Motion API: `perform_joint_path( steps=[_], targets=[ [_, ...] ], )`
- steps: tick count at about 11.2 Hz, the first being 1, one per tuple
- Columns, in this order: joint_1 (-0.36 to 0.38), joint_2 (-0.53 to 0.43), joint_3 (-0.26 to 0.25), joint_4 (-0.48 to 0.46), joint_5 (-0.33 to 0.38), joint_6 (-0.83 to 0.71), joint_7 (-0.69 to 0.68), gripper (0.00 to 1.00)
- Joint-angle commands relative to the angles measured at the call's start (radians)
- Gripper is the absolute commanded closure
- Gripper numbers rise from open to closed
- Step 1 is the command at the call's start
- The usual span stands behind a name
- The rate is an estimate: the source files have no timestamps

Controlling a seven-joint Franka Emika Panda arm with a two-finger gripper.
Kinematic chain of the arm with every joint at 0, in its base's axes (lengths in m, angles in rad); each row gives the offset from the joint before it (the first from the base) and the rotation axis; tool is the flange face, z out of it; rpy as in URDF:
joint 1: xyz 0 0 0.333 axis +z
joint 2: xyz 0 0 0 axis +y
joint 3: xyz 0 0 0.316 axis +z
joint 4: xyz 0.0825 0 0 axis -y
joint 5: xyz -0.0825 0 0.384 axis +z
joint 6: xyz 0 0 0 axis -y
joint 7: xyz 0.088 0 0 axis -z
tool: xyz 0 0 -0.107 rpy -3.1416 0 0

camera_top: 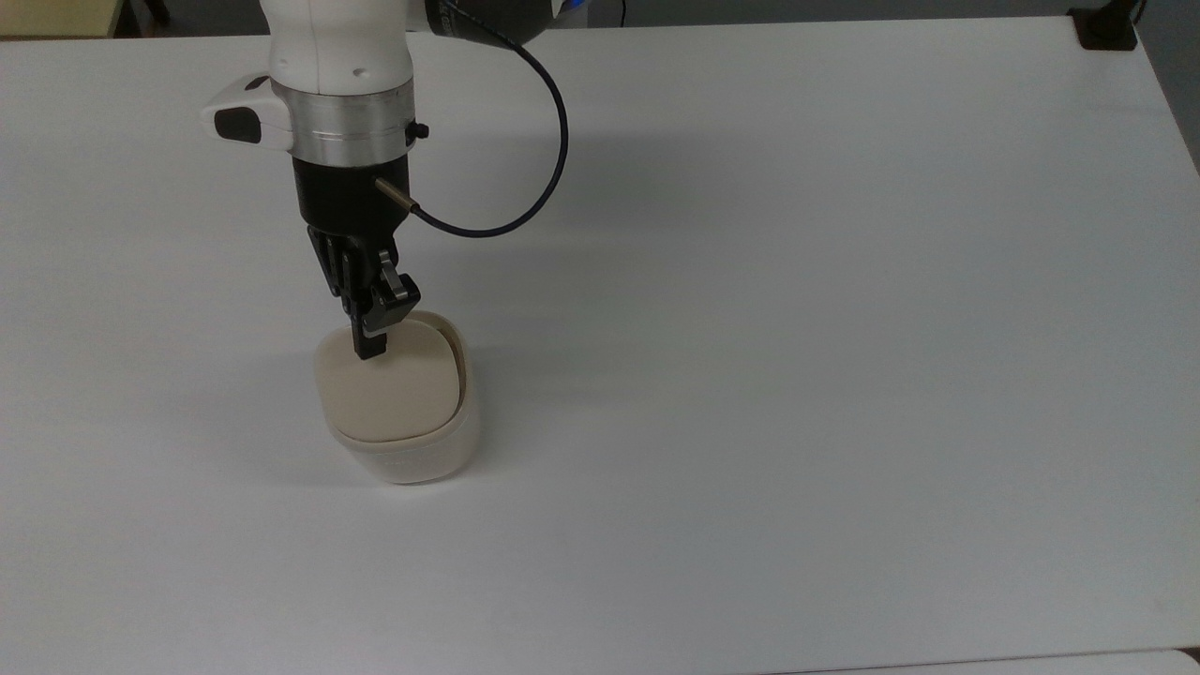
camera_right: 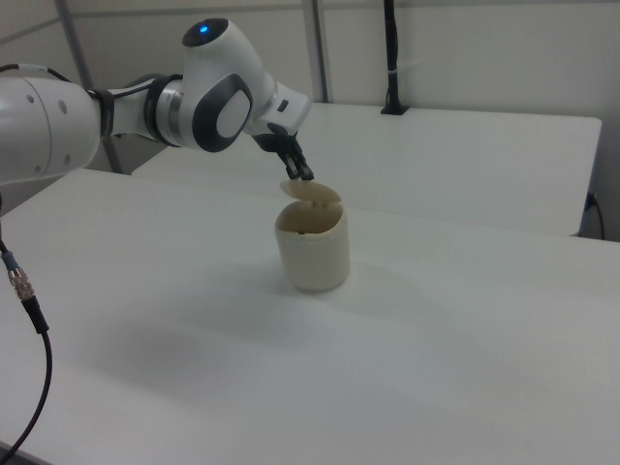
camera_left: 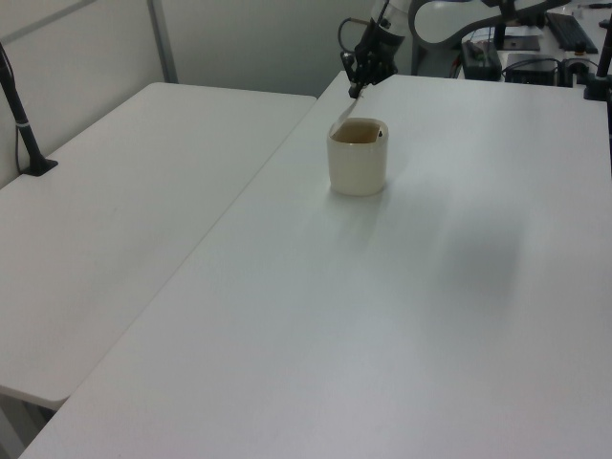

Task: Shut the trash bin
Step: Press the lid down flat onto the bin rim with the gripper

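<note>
The trash bin (camera_top: 403, 450) is a cream-beige rounded-square tub standing on the white table, also seen as the bin (camera_left: 359, 163) and the bin (camera_right: 312, 254). Its flat lid (camera_top: 389, 389) is hinged at one side and slopes partway down over the opening, with a gap still showing under the lid (camera_right: 312, 191). My gripper (camera_top: 369, 345) is shut, with its black fingertips pressed on the raised edge of the lid (camera_left: 345, 108). In the right view the gripper (camera_right: 303, 173) touches the lid's far upper edge.
A dark cable (camera_top: 525, 187) loops from my wrist. A black clamp (camera_top: 1106, 28) sits at the top view's far right corner. A second white table (camera_left: 124, 210) adjoins on the left view's left, with a black post (camera_left: 24, 124) at its edge.
</note>
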Motion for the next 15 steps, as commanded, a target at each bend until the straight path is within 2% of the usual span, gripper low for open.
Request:
perform_joint_path(
  steps=[1,8,13,15],
  targets=[
    [-0.007,-0.056,-0.001,-0.056,-0.011,-0.073,-0.067,1.0],
    [-0.004,-0.031,0.006,-0.116,-0.058,-0.067,-0.072,1.0],
    [-0.004,0.027,0.025,-0.122,-0.126,-0.064,-0.067,1.0],
    [-0.018,-0.005,0.026,-0.111,-0.123,-0.069,-0.069,1.0]
  ],
)
